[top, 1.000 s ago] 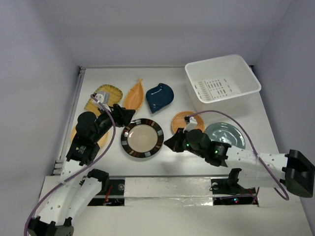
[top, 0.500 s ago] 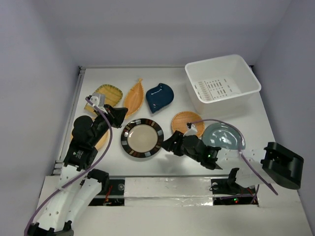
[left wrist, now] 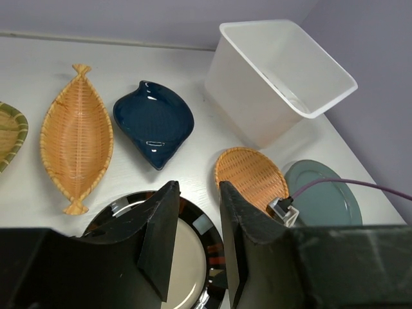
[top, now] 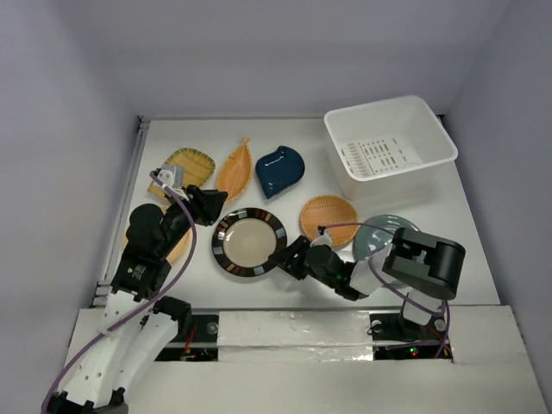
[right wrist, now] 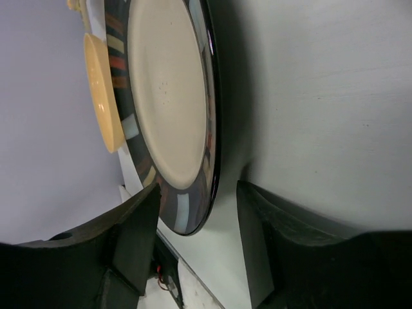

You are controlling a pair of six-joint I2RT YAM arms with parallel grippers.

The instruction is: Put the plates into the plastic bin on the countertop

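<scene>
Against the frame half a second earlier, the right gripper (top: 285, 259) had come down to the countertop (top: 293, 138) at the striped plate (top: 249, 243), and its arm had folded in from the right edge; no dish had shifted. Right wrist view: the gripper (right wrist: 196, 199) was open, one finger on each side of the plate's (right wrist: 167, 96) dark rim, contact not discernible. The left gripper (top: 211, 203) sat almost where it had been, above the plate's far-left rim, fingers parted with nothing between them. The plate was round with a cream centre and a glossy dark rim banded in grey, red and tan, lying flat. To its right lay the orange woven plate (top: 329, 213), further right the grey-blue plate (top: 379, 235). Beyond it lay the navy leaf dish (top: 279, 169) and the boat-shaped dish (top: 235, 168). The plastic bin (top: 379, 105) stood well off to its far right, holding no plates.
</scene>
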